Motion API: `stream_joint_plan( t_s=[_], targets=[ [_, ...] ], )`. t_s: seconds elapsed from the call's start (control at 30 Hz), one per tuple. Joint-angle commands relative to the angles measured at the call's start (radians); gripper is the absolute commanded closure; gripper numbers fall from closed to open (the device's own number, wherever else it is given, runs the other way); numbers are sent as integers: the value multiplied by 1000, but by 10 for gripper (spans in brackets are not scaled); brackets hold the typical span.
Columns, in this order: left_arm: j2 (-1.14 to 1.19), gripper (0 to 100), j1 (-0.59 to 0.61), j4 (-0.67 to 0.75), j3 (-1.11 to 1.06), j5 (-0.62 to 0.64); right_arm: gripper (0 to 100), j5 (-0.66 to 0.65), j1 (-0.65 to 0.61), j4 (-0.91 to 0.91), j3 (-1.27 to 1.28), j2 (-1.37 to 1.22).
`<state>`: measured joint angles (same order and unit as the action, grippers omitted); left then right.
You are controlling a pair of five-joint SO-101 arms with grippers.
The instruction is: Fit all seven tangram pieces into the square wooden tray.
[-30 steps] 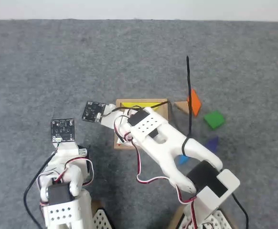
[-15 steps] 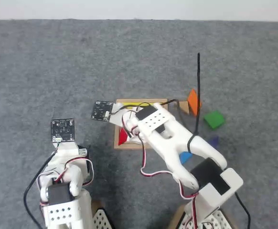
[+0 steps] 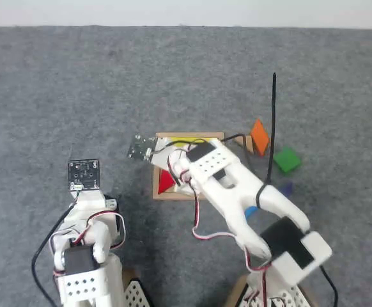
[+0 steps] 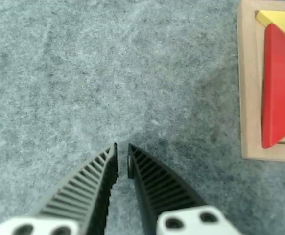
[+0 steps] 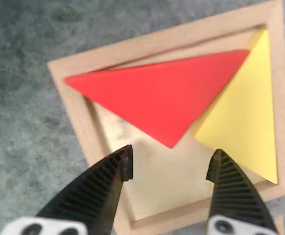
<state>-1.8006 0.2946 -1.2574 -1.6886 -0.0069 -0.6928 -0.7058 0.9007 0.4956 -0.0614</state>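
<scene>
From the high view, the square wooden tray [image 3: 155,189] lies on the grey carpet [image 3: 77,83] near the middle, and the right arm [image 3: 234,188] stretches over most of it. Inside the tray, part of a red triangle [image 3: 166,181] shows beside the left wall, and a thin strip of a yellow triangle [image 3: 187,144] shows along the far wall. To the right of the tray, on the carpet, lie an orange piece [image 3: 259,135], a green piece [image 3: 286,160], a purple piece [image 3: 286,188] and a blue piece [image 3: 250,211], the last one partly under the arm. The left arm [image 3: 87,236] stands at the near left, well apart from the tray.

In the left wrist view, the left gripper [image 4: 122,159] hangs over bare carpet. Its fingers are almost pressed together, with only a narrow slit between them, and they grasp nothing. One corner of the tray shows at the side, with the red triangle along its wall.

In the right wrist view, the right gripper [image 5: 172,164] is above the tray, spread wide and empty. The red triangle has its long edge along one wall, and its square tip points to the bare tray floor [image 5: 157,186]. The yellow triangle has its long edge along the neighbouring wall, and one short side touches the red one.
</scene>
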Motion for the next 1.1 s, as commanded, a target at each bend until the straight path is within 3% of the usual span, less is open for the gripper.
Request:
stream_joint_plan(
  t_s=[0.0,0.33,0.5,1.07],
  targets=[
    [-18,964,-6,-3,5,-5,735,12,-28,-54,38,77],
    [-18,964,-6,-3,5,-5,735,12,35,-41,-180,-202],
    [-18,964,-6,-3,5,-5,735,54,53,-5,-256,-217],
    [-18,964,-6,-3,5,-5,735,107,-36,-4,95,28]
  ],
)
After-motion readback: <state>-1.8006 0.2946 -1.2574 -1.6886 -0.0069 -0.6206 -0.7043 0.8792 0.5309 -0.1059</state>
